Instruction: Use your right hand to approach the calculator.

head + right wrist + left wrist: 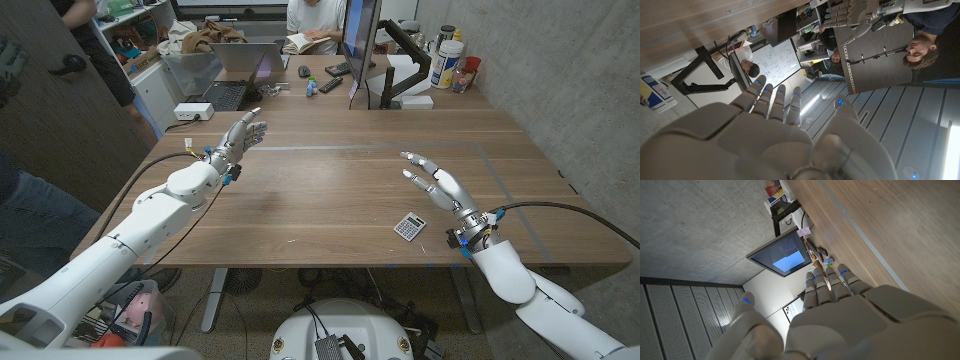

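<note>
Wood-grain brown, the worktop (330,190) carries a small flat grey calculator (409,227), a rectangle with rows of tiny keys, lying near its front edge. The right hand (436,183) hovers just beyond and beside it, glossy white shells over dark joints, fingers (417,160) spread and holding nothing. The approach looks barely begun: the hand has yet to come down over the calculator. The left hand (240,136) is raised far across the worktop, fingers apart, empty.
</note>
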Available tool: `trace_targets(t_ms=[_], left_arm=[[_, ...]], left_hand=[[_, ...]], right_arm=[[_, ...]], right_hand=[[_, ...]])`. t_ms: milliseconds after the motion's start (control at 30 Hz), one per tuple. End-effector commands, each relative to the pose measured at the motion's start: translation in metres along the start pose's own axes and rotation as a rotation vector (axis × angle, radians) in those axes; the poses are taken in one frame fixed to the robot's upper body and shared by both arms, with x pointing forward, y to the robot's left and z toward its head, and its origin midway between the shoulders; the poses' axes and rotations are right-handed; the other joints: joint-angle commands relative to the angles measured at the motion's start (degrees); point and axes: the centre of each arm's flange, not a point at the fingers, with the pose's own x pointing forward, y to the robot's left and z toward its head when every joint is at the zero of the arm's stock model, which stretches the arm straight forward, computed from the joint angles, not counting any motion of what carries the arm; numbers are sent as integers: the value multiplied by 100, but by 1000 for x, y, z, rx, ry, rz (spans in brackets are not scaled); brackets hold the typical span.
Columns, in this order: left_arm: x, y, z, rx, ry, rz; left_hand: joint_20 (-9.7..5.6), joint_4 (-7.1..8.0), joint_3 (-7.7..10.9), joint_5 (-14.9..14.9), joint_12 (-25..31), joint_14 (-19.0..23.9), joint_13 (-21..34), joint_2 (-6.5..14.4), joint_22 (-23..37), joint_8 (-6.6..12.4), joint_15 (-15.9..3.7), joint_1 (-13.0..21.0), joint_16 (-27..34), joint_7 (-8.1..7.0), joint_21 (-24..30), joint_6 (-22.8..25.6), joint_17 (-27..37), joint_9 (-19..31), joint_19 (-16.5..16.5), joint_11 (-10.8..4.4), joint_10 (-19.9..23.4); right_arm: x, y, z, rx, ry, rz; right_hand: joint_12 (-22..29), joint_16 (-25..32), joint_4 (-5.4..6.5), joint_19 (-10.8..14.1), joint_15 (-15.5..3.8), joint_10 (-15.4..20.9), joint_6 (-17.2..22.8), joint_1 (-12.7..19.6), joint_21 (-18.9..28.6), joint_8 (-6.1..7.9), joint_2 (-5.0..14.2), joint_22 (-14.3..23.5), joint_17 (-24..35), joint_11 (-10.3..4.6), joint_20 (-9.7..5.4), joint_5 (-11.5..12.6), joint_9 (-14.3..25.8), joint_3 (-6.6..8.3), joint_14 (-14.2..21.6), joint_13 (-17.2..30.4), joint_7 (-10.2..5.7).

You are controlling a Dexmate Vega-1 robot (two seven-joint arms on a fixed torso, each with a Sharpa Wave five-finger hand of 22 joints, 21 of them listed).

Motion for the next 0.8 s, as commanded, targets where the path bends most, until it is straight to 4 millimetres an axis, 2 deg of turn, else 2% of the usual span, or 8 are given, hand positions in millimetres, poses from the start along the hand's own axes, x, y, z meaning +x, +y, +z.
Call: trace_targets(t_ms=[33, 800], left_arm=[[-3, -2, 0, 7, 3, 3], [-10, -4, 2, 10, -5, 0]], left_hand=[[-80, 10, -24, 24, -2, -12, 13, -20, 16, -26, -78, 40, -11, 2, -19, 31, 22, 22, 43, -34, 5], [-72, 12, -42, 28, -2, -13, 14, -12, 18, -28, -75, 50, -11, 4, -63, 31, 22, 23, 44, -41, 4]], right_arm=[[-4, 4, 2, -68, -5, 5], [-10, 15, 11, -228, -4, 43]], right_hand=[[39, 31, -15, 21, 11, 39, 40, 78, -1, -10, 21, 26, 24, -9, -26, 24, 26, -15, 65, 14, -9], [42, 29, -6, 21, -11, 63, 52, 99, -1, -16, 23, 26, 27, -24, -31, 28, 27, -18, 74, 15, -35]])
